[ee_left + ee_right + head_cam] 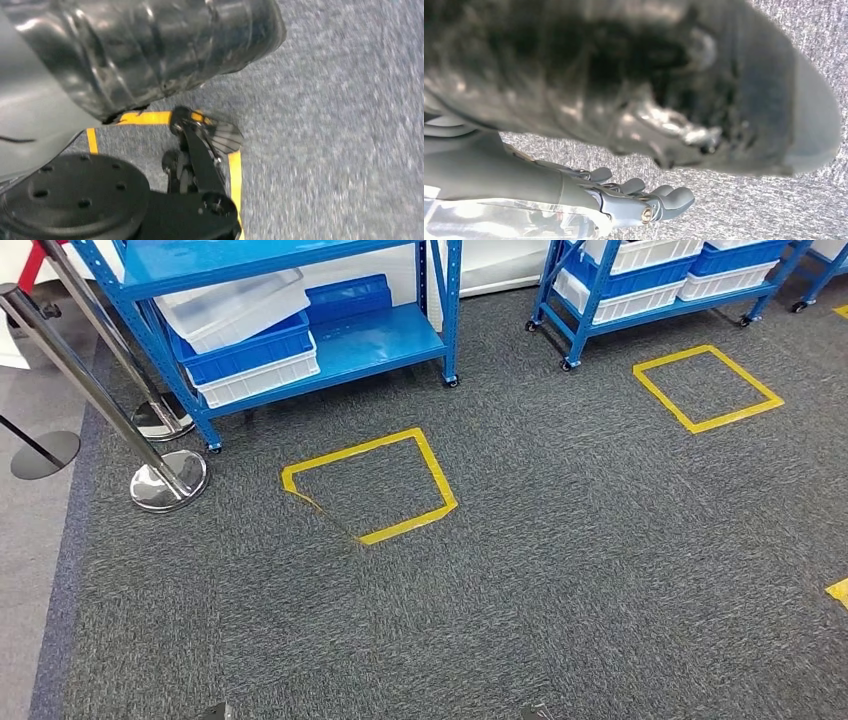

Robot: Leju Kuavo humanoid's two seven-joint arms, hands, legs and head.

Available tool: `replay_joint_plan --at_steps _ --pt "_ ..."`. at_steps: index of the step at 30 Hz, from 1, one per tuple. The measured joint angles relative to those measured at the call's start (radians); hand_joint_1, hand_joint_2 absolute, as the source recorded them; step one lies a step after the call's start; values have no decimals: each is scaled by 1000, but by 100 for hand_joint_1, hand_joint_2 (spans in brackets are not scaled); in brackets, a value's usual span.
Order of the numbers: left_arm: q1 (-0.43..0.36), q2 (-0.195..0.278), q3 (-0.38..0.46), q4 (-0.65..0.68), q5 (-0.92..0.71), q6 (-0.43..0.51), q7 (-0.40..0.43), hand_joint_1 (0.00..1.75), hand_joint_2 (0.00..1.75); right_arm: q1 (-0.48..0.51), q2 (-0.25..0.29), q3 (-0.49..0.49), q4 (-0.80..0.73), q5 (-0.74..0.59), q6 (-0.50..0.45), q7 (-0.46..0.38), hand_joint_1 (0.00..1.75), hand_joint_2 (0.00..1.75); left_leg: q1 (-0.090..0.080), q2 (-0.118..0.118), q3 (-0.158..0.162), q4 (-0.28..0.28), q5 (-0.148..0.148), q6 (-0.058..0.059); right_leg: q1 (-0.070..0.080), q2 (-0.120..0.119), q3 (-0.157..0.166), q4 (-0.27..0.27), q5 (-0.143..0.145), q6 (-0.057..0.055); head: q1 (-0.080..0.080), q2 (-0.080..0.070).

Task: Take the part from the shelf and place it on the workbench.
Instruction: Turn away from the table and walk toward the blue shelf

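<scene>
Blue steel shelf [300,330] stands far and to our left on grey carpet [560,570], loaded with blue and white bins [250,345]; which bin holds the part we cannot tell. A yellow taped square [370,485] lies just in front of it. We judge ourselves in the approach step. Our right hand [624,197] hangs with fingers loosely extended, holding nothing; our left hand [200,150] is open and empty. Next we need to step closer and raise an arm.

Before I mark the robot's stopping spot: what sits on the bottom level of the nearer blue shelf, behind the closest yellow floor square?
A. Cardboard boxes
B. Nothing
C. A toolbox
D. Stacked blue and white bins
D: the head view shows blue and white bins stacked on the shelf's lowest level, behind the yellow square.
</scene>
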Motion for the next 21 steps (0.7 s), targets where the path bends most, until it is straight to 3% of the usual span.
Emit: replay_joint_plan --at_steps 2,4,6,9,10,12,14,15,16,18,19,21 --pt "0 0 0 0 0 2 0 0 0 0 0 0 0 2 2 1 0 0 1 8 56 -119 66 2 -1 0 9 1 -8 6 0 0" --pt "-1 1 0 0 1 1 0 0 0 0 0 0 0 6 3 3 0 0 -4 15 107 -222 95 9 1 -1 14 2 -16 17 0 0" --pt "-1 1 0 0 2 -1 1 0 0 0 0 0 1 8 6 6 0 0 -10 14 118 -246 89 19 4 -3 16 -1 -20 28 2 0" --pt "1 0 0 0 3 -2 1 0 0 1 0 0 1 9 9 9 0 0 -6 11 129 -259 89 39 3 -4 11 19 -37 42 4 0" --pt "1 0 0 0 2 -2 1 0 0 1 0 0 1 9 9 9 0 0 -4 11 134 -264 88 46 3 -3 -7 57 -56 45 4 0" --pt "-1 0 0 0 2 -4 1 0 0 3 0 0 2 9 9 11 0 0 -6 11 140 -265 83 57 3 0 -75 181 -104 47 5 0" --pt "-1 1 0 0 2 -4 1 0 0 8 -1 0 2 9 8 13 0 0 -9 7 148 -265 75 62 2 1 -135 270 -116 48 5 0" --pt "0 1 0 0 2 -3 1 0 0 11 -1 0 3 9 8 15 0 0 -9 5 154 -264 70 62 2 1 -141 265 -93 48 5 0" --pt "1 1 0 0 2 -3 1 0 0 13 -1 0 4 9 8 17 0 0 -9 2 162 -263 64 60 2 1 -131 225 -56 48 5 0" --pt "3 0 0 0 2 -2 1 0 0 13 -2 0 5 10 9 19 0 0 -11 -2 175 -259 50 53 3 3 -85 99 16 43 6 0" --pt "2 0 0 0 2 -1 1 0 0 12 -2 0 6 11 10 19 0 0 -13 -3 178 -257 44 47 4 4 -66 54 30 39 5 0" --pt "0 -1 0 0 2 0 2 0 0 12 -2 0 6 13 13 19 0 0 -14 -5 179 -255 37 37 8 5 -49 22 24 29 4 0"
